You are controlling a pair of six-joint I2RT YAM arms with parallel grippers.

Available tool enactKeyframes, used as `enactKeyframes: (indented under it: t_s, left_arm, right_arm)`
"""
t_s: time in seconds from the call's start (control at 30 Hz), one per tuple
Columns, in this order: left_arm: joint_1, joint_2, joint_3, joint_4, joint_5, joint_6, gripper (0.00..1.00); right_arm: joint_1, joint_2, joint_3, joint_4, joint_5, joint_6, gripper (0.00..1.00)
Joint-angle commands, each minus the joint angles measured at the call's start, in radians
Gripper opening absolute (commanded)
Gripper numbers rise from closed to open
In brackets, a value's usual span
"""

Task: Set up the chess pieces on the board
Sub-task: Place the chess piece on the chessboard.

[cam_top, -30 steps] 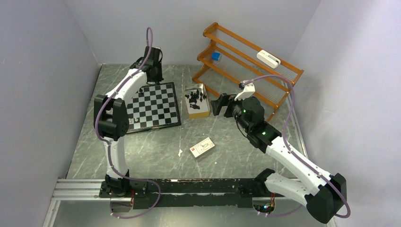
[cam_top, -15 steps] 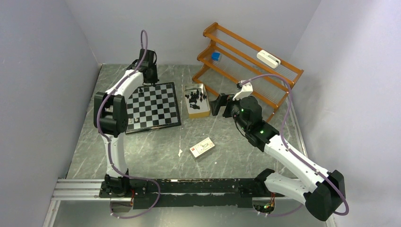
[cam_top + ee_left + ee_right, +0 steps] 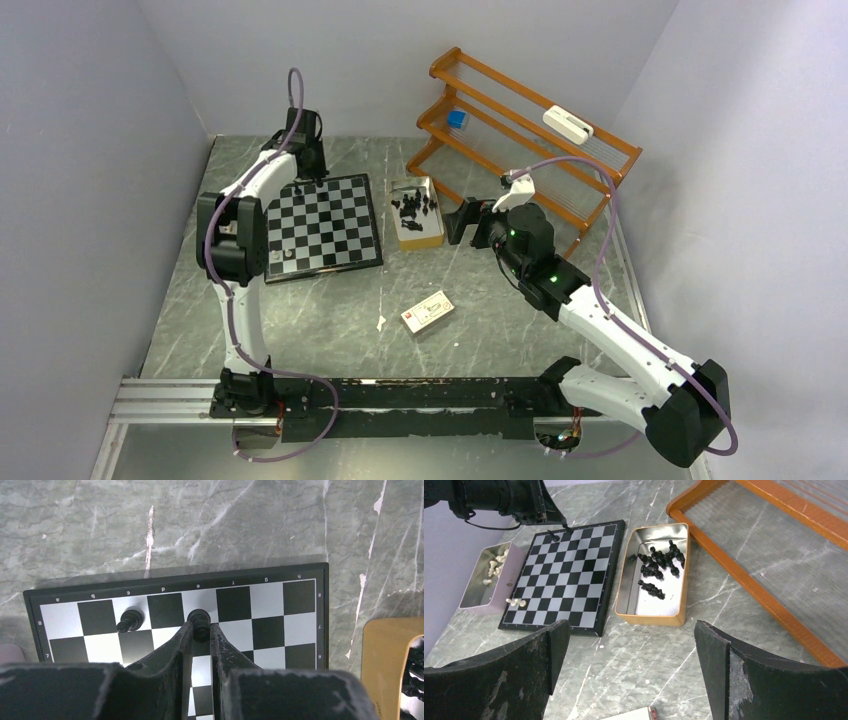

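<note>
A black piece (image 3: 200, 621) is pinched at the 12 o'clock edge of the board (image 3: 300, 597).
It is clamped by the left gripper (image 3: 201, 632), nearly closed; the right gripper (image 3: 631, 655) is held wide open and empty, the tin (image 3: 651, 616) at its 9 o'clock.

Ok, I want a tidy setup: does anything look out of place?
No, a few small pale chess pieces stand at the edge of the black-and-white checkered chessboard, beside the pink rectangular tin, upright on separate squares.
</note>
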Motion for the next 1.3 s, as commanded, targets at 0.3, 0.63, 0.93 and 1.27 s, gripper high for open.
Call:
enactKeyframes:
  t_s: [0.3,0.63,0.93,1.27]
  left_arm:
    - [0.011,0.063,0.003,0.016,0.035,0.003,0.22]
    - [0.016,0.086,0.012,0.016,0.035,0.005,0.24]
    - [0.017,0.101,0.026,0.013,0.031,0.01,0.23]
    - [0.017,0.095,0.024,0.013,0.033,0.015,0.29]
  right_arm:
    - [-0.002,-0.012,0.004,0.033,0.015,-0.004,1.0]
    - [-0.002,-0.017,0.004,0.028,0.018,-0.005,1.0]
    - [-0.002,-0.026,0.0,0.03,0.024,-0.007,1.0]
    - [-0.002,-0.028,-0.004,0.029,0.028,-0.006,1.0]
